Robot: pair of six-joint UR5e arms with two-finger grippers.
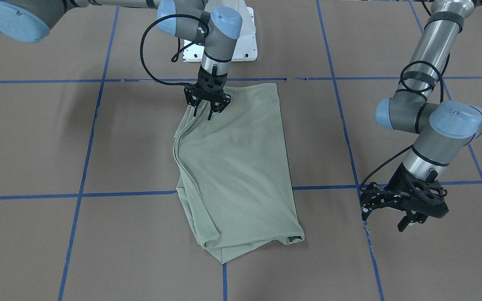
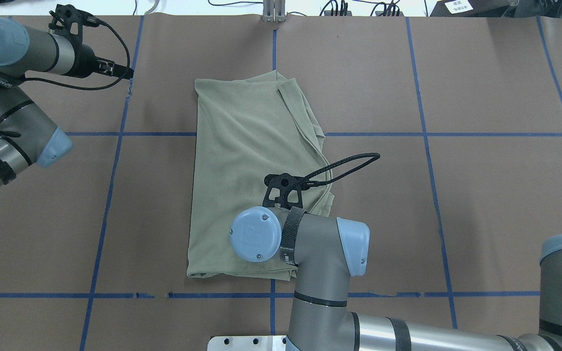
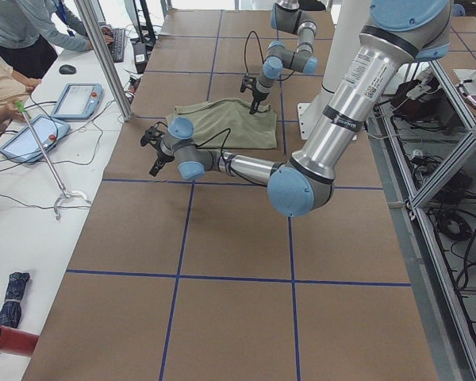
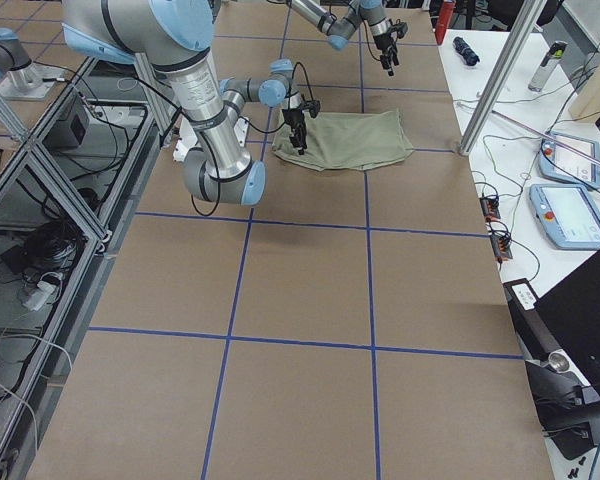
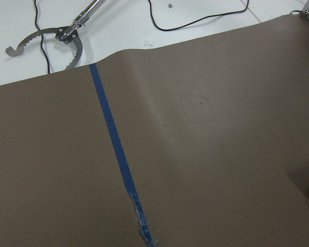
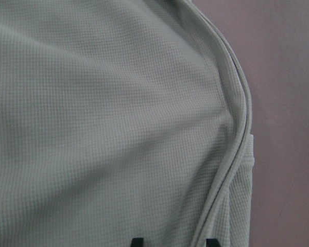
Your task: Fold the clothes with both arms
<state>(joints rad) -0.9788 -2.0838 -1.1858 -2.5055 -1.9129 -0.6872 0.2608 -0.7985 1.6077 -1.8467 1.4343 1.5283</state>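
The sage-green shirt [image 1: 237,167] lies folded into a long rectangle in the middle of the brown table, also seen from overhead [image 2: 242,161]. Its logo and neck tag are hidden. My right gripper [image 1: 203,113] is closing at the shirt's corner nearest the robot base, by its layered folded edge. In the right wrist view the shirt [image 6: 118,128] fills the picture, and the two fingertips [image 6: 137,241] stand apart with cloth between them. My left gripper [image 1: 385,219] is open and empty, low over bare table beside a blue tape line, well off the shirt's far end.
Blue tape lines [image 1: 90,138] divide the brown table cover into squares. The white base plate [image 1: 245,42] sits behind the shirt. The left wrist view shows the table's far edge and a metal reacher tool [image 5: 67,33] on a white bench. Operators and tablets [image 3: 75,99] are at that bench.
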